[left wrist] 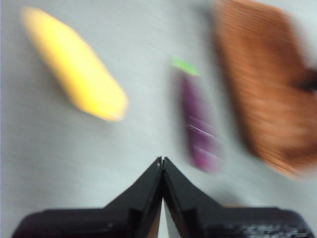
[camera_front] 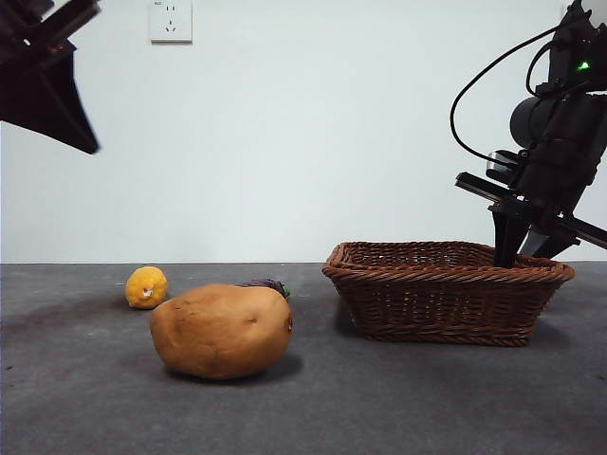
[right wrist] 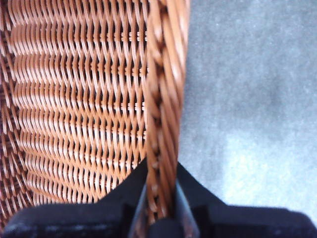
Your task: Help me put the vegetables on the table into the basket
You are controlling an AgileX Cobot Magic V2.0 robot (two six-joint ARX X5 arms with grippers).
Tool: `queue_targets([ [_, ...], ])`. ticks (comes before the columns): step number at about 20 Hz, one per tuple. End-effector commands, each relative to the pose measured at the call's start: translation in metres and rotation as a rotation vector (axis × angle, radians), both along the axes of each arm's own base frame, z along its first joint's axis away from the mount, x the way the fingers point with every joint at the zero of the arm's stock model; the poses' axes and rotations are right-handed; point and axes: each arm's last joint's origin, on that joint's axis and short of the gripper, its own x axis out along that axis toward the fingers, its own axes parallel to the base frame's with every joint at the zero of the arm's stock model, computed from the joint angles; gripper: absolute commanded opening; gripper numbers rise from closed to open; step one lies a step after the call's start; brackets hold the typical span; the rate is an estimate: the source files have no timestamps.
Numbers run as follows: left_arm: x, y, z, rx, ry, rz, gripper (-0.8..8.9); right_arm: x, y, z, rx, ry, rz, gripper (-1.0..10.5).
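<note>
I have the right gripper [right wrist: 161, 198] down at the basket [camera_front: 446, 303], which sits right of centre in the front view on the grey worktop [camera_front: 85, 398]. In its wrist view, its fingers [right wrist: 190, 191] are pinching the braided rim, one inside the basket and one outside. From the front, the arm comes in at the right edge and the fingers meet the rim at the basket's far right corner.

The left gripper [left wrist: 162, 166] hangs high, showing only as a dark shape in the upper left of the front view. Its fingers [left wrist: 143, 191] are pressed together with nothing between them.

The vegetables are all out on the worktop, left of the basket. The potato [camera_front: 222, 330] lies lower centre-left and nearest the camera. The yellow corn cob sits further back to its left. The eggplant [camera_front: 268, 284] is mostly hidden behind the potato, with only its dark top and green stem showing. The left wrist view is blurred.
</note>
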Motion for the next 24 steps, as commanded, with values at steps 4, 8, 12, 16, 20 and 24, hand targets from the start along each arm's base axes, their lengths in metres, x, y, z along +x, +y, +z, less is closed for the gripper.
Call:
queue_targets([
  [4,0.027,-0.002,0.008,0.158,0.027,-0.011,3.12,-0.003,-0.002,0.006,0.046,-0.005,0.033,-0.2],
  [8,0.064,-0.011,-0.006,0.262,0.197,0.007,5.23,-0.013,-0.003,0.027,0.043,-0.036,0.077,-0.2],
  [12,0.100,-0.016,-0.021,0.246,0.355,0.058,5.41,-0.029,-0.005,0.055,0.030,-0.081,0.121,-0.2],
  [16,0.129,-0.021,-0.034,0.264,0.405,0.034,7.40,-0.049,-0.007,0.086,0.024,-0.128,0.142,-0.2],
  [20,0.145,-0.024,-0.053,0.266,0.446,0.034,7.54,-0.071,-0.007,0.112,0.018,-0.163,0.165,-0.2],
  [24,0.154,-0.028,-0.070,0.250,0.466,0.067,7.54,-0.089,-0.008,0.133,0.015,-0.210,0.173,-0.2],
])
